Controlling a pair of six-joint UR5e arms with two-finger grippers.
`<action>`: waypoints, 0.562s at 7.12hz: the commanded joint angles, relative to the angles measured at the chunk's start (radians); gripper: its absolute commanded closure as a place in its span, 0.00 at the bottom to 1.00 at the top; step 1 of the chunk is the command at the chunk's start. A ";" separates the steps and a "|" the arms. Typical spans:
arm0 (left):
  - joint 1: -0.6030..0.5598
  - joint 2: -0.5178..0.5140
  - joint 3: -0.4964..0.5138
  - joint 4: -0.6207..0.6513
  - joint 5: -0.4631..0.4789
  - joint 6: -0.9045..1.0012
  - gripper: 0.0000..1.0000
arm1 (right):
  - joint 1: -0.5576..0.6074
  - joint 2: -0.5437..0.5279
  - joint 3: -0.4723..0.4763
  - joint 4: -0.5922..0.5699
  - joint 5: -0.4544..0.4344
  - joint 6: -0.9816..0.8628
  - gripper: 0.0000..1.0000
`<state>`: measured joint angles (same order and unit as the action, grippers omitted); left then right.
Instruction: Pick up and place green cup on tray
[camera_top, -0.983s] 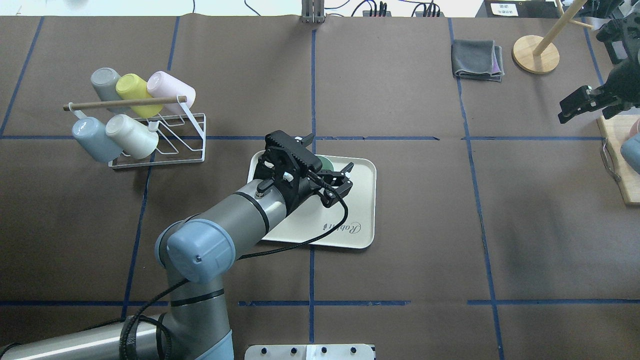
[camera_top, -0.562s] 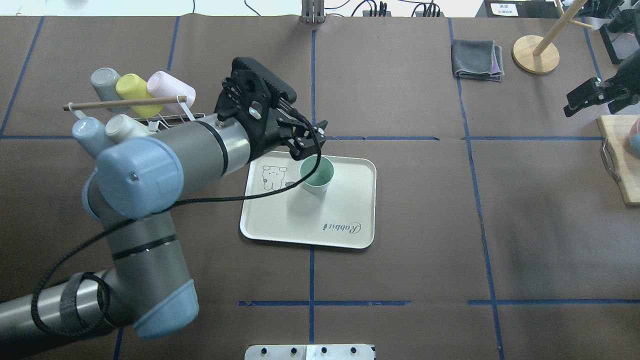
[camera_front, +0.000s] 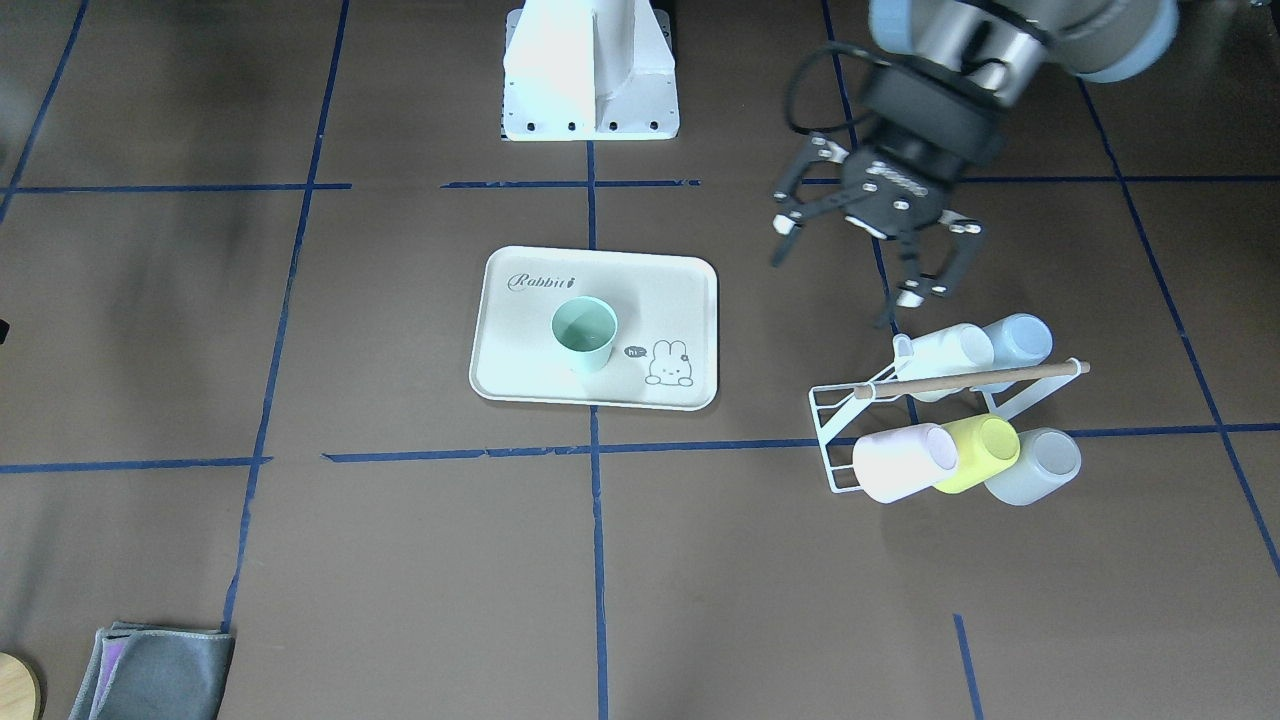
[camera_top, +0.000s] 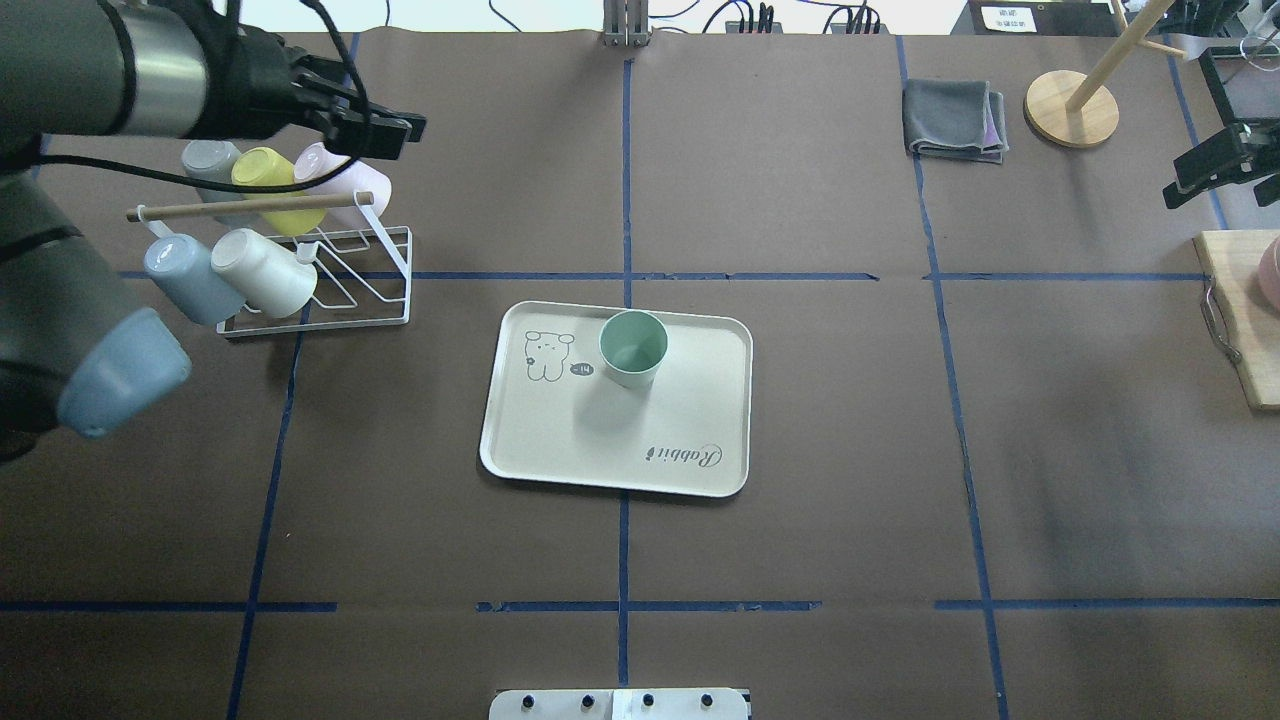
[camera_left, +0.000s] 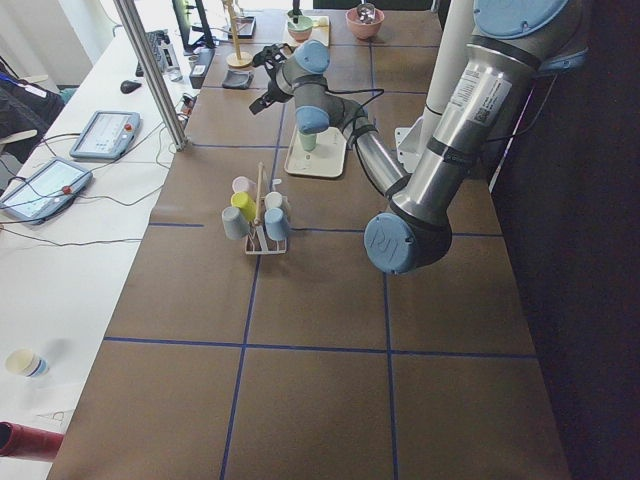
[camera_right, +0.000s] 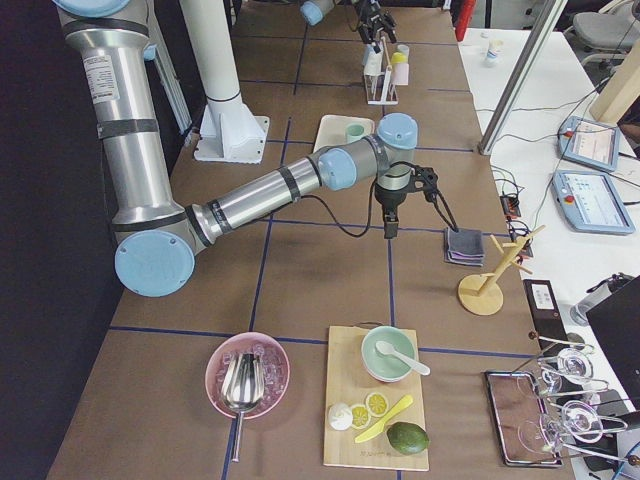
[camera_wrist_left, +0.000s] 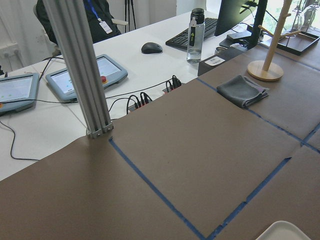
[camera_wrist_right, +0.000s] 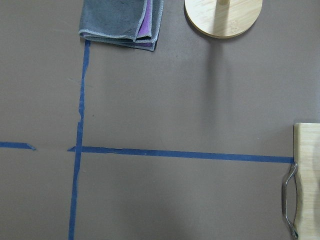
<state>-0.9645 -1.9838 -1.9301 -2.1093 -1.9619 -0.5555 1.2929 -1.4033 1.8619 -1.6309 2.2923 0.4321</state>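
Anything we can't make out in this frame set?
Right gripper: overhead view, cut by right edge; open or shut unclear.
Green cup: left-side view, top hidden by the left arm.
Tray: left wrist view, only a corner at bottom edge.

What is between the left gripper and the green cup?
Bare table cover and a blue tape line lie between the left gripper and the green cup, seen in the overhead view.
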 joint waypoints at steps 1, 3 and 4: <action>-0.260 0.173 0.011 0.061 -0.289 0.008 0.00 | 0.016 0.000 -0.006 0.000 0.015 -0.004 0.00; -0.426 0.312 0.068 0.150 -0.373 0.172 0.00 | 0.019 0.001 -0.006 0.000 0.015 0.002 0.00; -0.478 0.397 0.098 0.217 -0.362 0.366 0.00 | 0.023 0.003 -0.006 0.000 0.015 0.004 0.00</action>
<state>-1.3640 -1.6876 -1.8632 -1.9576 -2.3147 -0.3839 1.3121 -1.4022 1.8564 -1.6307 2.3066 0.4325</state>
